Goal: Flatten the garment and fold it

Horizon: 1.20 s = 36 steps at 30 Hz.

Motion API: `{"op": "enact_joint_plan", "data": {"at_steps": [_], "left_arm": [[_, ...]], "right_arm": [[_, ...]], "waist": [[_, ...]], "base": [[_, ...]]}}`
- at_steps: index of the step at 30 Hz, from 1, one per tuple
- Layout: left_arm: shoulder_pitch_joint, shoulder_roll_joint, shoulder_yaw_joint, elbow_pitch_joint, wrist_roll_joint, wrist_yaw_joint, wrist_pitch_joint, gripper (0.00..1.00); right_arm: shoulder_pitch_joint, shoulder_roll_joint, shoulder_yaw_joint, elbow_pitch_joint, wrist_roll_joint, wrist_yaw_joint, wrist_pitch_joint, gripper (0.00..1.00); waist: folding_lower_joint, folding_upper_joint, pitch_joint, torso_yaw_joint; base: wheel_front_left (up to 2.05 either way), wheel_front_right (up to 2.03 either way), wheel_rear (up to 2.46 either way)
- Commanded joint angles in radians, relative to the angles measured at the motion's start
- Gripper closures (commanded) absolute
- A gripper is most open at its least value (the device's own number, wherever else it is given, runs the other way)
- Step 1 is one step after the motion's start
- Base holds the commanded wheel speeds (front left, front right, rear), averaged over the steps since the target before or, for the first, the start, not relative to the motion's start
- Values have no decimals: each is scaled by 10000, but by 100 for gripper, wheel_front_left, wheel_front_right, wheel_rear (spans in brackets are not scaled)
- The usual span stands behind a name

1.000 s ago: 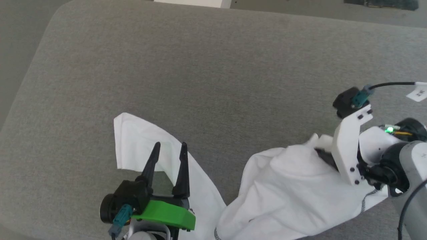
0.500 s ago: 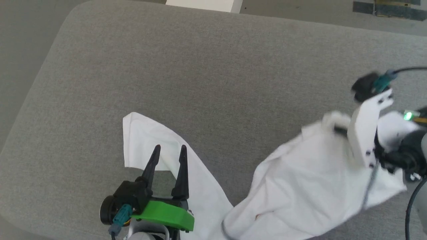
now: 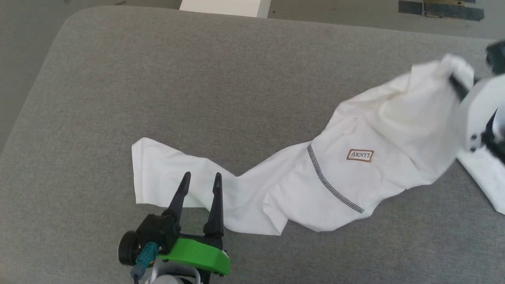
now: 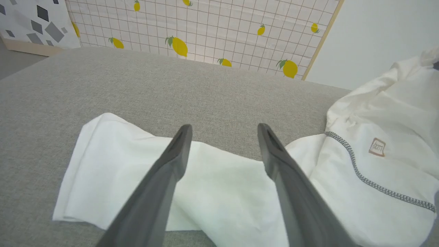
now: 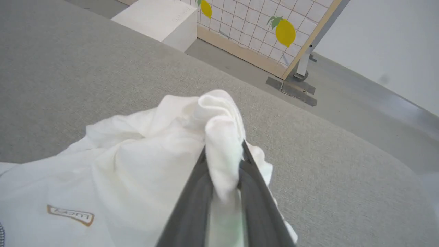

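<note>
The garment, a white long-sleeved shirt with a grey zigzag seam and a small brown "LUCKY" patch, stretches across the grey table from lower left to upper right. A sleeve lies flat at the left. My left gripper hovers open over that sleeve, fingers spread with nothing between them. My right gripper is shut on a bunched fold of the garment, lifted at the far right.
A white box stands on the floor beyond the table's far edge. A lemon-patterned screen on a metal foot stands behind. The table's rounded corner is at the far left.
My right gripper closed on the garment and pulled it up and to the right, unrolling the body so the patch and seam show. The left gripper stayed put.
</note>
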Motion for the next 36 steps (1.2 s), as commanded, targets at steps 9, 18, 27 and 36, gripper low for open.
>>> {"op": "enact_joint_plan", "data": {"at_steps": [9, 18, 27, 36], "left_arm": [[-256, -61, -69, -15, 171, -31, -36, 0], [-178, -61, 9, -158, 179, 95, -36, 0], [-223, -62, 33, -365, 285, 49, -36, 0], [-301, -26, 215, -380, 437, 23, -36, 0]], "right_arm": [[516, 417, -489, 679, 108, -15, -1522, 0], [1762, 643, -2576, -843, -323, -15, -3013, 0], [5074, 1022, -3779, -1874, -345, -15, -1140, 0], [4831, 1190, -3306, -974, -931, -15, -1043, 100]], "waist": [[0, 0, 283, -207], [0, 0, 259, -664], [0, 0, 641, -795], [0, 0, 783, -953]], "base": [[0, 0, 0], [0, 0, 0], [0, 0, 0], [0, 0, 0]]}}
